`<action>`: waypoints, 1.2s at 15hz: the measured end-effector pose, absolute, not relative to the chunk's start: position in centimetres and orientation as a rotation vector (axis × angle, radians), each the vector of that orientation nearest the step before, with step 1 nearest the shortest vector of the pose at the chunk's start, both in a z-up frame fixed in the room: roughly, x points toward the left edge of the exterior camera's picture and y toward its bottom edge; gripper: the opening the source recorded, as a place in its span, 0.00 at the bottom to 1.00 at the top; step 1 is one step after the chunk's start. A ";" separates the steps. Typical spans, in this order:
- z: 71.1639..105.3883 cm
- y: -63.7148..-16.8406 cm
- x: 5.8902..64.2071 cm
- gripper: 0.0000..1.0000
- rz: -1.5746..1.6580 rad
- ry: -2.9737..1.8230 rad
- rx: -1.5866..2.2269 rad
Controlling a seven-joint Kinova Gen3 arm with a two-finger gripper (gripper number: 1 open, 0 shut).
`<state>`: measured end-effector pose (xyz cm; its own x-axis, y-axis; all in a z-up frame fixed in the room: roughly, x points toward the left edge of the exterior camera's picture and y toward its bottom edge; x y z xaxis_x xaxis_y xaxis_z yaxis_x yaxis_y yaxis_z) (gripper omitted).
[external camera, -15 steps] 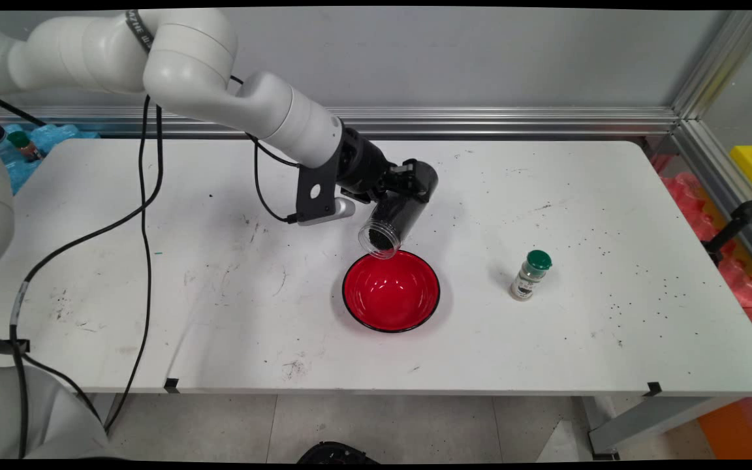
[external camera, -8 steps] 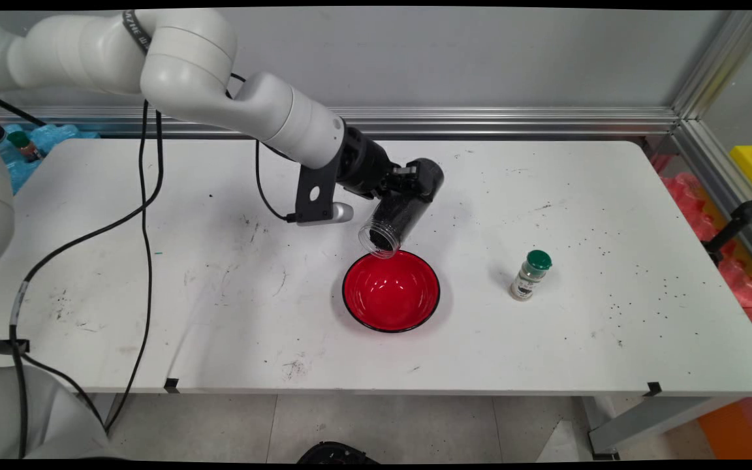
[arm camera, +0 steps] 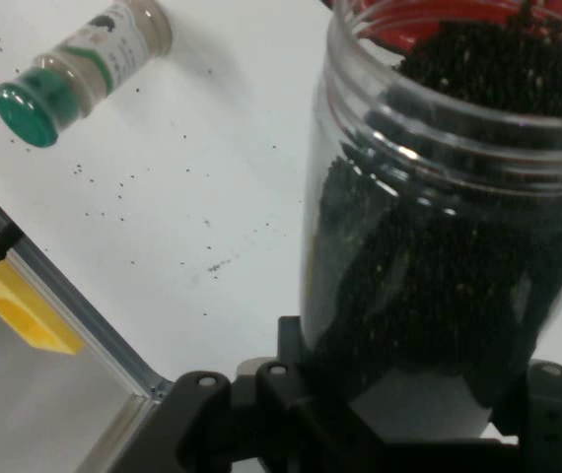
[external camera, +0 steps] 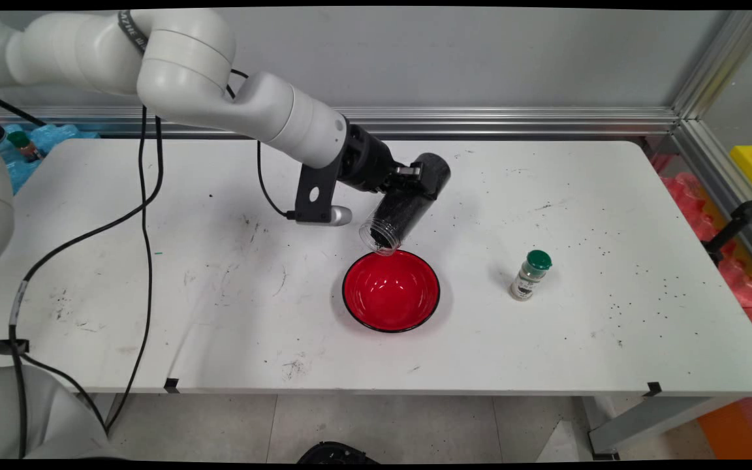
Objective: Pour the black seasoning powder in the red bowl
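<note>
Gripper [external camera: 408, 186] observed in the main view clamped across a clear plastic jar [external camera: 395, 219] filled with small black grains. Jar is tilted, base raised toward the upper right, open mouth directed down and to the left. Mouth sits just above the far rim of a red bowl [external camera: 391, 294] with a black edge; no contact between jar and bowl can be made out. Bowl stands on the white table [external camera: 219, 313] near its middle and shows a bare red interior. A small spice bottle with a green cap [external camera: 530, 275] stands upright to the right of the bowl, well apart from it. Dark specks and scuff marks lie scattered over the tabletop, densest toward the right end.

Hand view: gripper [arm camera: 409, 414] linkage at the bottom edge, with the jar [arm camera: 449, 227] seated between the fingers and filling most of the right side. Grains reach up to the threaded neck. A strip of red bowl [arm camera: 399, 15] shows beyond the mouth. Spice bottle [arm camera: 79, 59] appears at upper left.
</note>
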<state>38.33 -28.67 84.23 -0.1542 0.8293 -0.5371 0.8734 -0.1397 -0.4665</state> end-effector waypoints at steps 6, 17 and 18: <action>84.6 -28.1 38.0 0.00 -1.201 1.941 2.032; 85.2 -27.5 37.3 0.00 -1.215 1.805 2.079; 85.3 -27.4 37.3 0.00 -1.217 1.795 2.081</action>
<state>37.29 -27.40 85.28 -0.0362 0.7682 -0.6392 0.8780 -0.2810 -0.3875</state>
